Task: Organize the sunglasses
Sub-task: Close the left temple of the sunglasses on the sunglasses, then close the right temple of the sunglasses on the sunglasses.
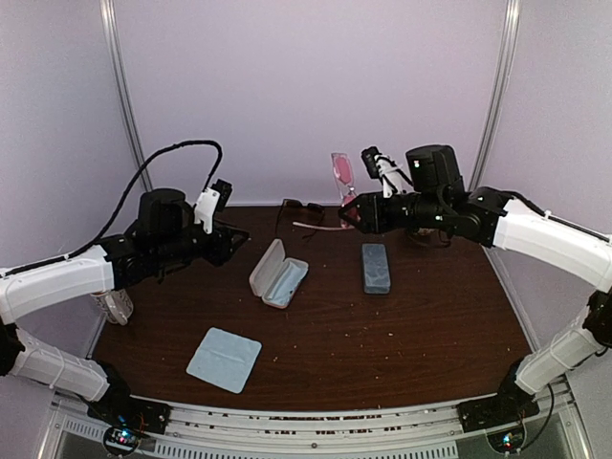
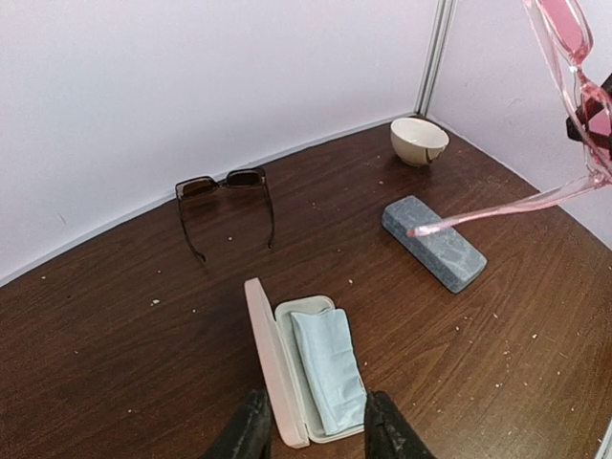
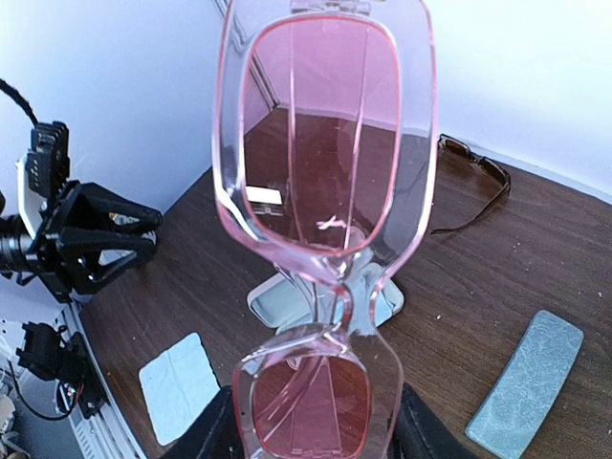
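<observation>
My right gripper (image 1: 350, 212) is shut on a pair of chunky translucent pink sunglasses (image 1: 341, 171) and holds them upright above the back of the table, one temple sticking out to the left. In the right wrist view the pink sunglasses (image 3: 320, 143) fill the frame above the gripper (image 3: 316, 449). A second pair, dark brown sunglasses (image 1: 298, 209), lies unfolded by the back wall, also in the left wrist view (image 2: 225, 183). My left gripper (image 2: 318, 440) is open and empty, high above the table, to the left of the open pink case (image 2: 277, 368).
The open pink case (image 1: 277, 273) holds a folded light-blue cloth (image 2: 328, 363). A closed grey-blue case (image 1: 375, 268) lies right of it. Another light-blue cloth (image 1: 224, 359) lies near the front. A white bowl (image 2: 418, 141) stands in the back right corner.
</observation>
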`<action>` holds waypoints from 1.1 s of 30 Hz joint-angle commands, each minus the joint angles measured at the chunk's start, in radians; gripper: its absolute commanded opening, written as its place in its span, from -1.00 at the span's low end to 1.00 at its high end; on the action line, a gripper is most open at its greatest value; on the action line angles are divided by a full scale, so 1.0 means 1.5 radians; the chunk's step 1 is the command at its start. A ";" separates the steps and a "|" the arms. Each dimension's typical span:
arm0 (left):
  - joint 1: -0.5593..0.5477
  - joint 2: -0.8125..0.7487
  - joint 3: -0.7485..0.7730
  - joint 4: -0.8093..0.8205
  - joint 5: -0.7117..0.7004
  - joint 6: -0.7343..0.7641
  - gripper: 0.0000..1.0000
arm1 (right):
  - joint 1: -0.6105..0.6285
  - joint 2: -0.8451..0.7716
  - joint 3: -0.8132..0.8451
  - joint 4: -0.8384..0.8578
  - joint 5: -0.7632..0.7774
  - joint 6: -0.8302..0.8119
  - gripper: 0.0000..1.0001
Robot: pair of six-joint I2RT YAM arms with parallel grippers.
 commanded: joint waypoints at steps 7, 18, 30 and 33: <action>-0.004 0.001 -0.007 0.058 0.021 -0.004 -0.29 | 0.006 -0.022 0.058 0.116 0.001 0.093 -0.19; -0.003 0.043 0.018 0.094 0.050 -0.011 -0.33 | 0.053 0.014 0.057 0.177 -0.080 0.173 -0.20; -0.003 0.057 0.015 0.164 0.079 -0.041 -0.35 | 0.113 0.051 0.015 0.232 -0.151 0.223 -0.21; -0.003 0.054 0.006 0.179 0.080 -0.050 -0.35 | 0.117 0.065 0.009 0.235 -0.176 0.230 -0.21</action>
